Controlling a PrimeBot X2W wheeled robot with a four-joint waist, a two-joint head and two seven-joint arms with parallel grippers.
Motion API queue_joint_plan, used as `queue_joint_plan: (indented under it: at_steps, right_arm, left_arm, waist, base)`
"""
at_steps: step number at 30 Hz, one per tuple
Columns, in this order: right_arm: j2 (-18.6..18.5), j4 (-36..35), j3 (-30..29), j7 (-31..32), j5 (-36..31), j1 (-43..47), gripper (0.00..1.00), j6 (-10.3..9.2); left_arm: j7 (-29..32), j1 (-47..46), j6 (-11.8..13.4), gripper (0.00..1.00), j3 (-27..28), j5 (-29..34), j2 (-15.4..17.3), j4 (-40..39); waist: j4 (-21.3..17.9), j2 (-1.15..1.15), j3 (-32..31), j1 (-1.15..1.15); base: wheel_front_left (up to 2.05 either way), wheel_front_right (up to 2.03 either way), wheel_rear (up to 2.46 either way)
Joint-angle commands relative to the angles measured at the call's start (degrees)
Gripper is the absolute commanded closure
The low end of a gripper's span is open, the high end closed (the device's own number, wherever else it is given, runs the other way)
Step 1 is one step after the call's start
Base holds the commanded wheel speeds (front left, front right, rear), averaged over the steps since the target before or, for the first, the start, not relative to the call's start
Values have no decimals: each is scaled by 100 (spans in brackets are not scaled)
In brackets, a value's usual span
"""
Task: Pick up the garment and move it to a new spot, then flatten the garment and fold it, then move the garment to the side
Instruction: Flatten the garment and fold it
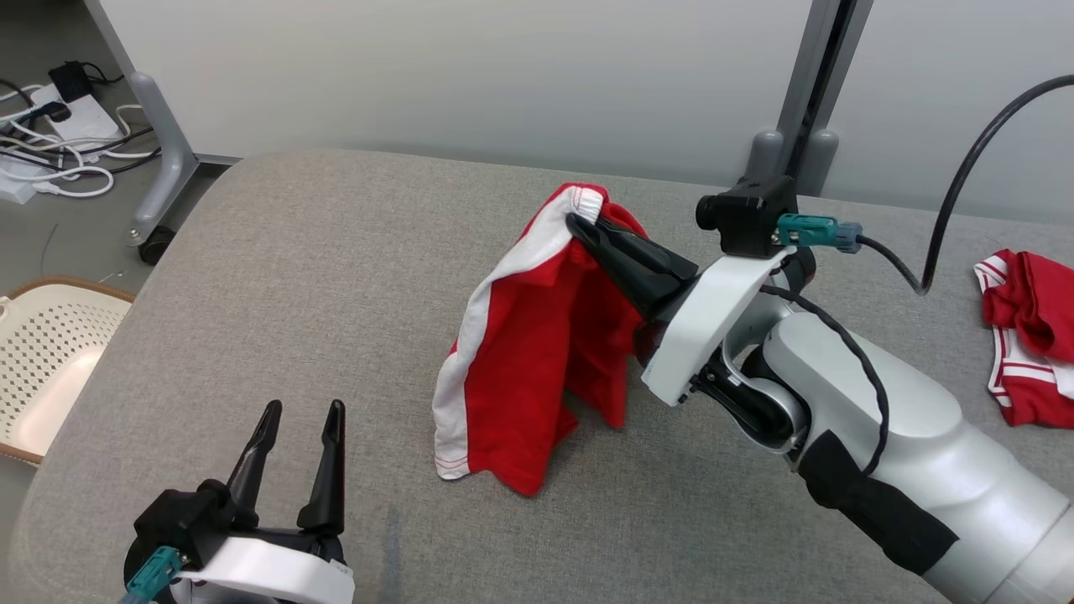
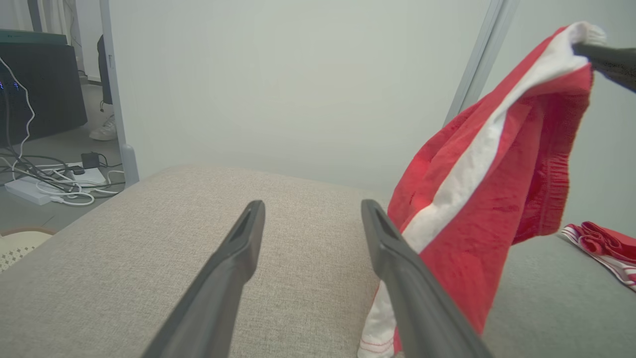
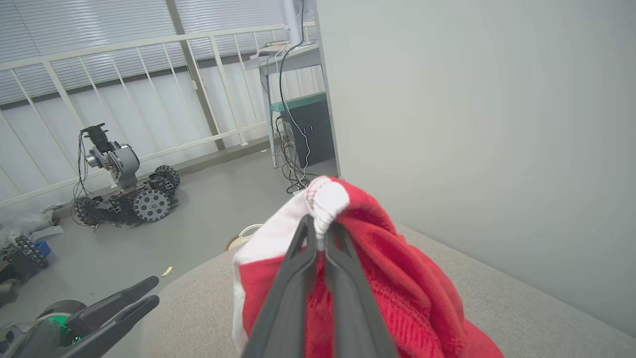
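Note:
A red garment with a white side stripe hangs above the grey padded table, its lower hem touching the surface. My right gripper is shut on its white-edged top corner, and the pinch shows in the right wrist view with the gripper closed on the garment. My left gripper stands open at the lower left, apart from the cloth. In the left wrist view the garment hangs just right of the gripper, which holds nothing.
A second red and white garment lies folded at the table's right edge. A white perforated basket stands on the floor at the left. Cables and a power strip lie by a caster leg. A wall runs behind the table.

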Motion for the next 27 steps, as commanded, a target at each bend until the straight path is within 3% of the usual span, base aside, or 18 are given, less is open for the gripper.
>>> queue_joint_plan:
  at_steps: [1,6,15,27]
  right_arm:
    - [-102,125,82,-71,90,-3,100,3]
    - [-299,361,314,-202,342,186,100,3]
    - [-1018,676,492,-505,846,811,100,3]
    - [-1473,382,405,-680,1169,1876,100,3]
  left_arm:
    - [-2,-87,-14,0,-15,-21,2,21]
    - [-2,-100,-52,0,-48,-50,-2,88]
    - [-2,-211,-94,0,-55,-85,3,192]
    - [-2,-318,-142,0,-158,-117,22,406]
  waist:
    - [-8,0,4,0]
    - [-82,0,48,0]
    - [-438,0,215,0]
    - [-645,0,312,0]
  base:
    - [0,0,0]
    - [0,0,0]
    - [0,0,0]
    - [0,0,0]
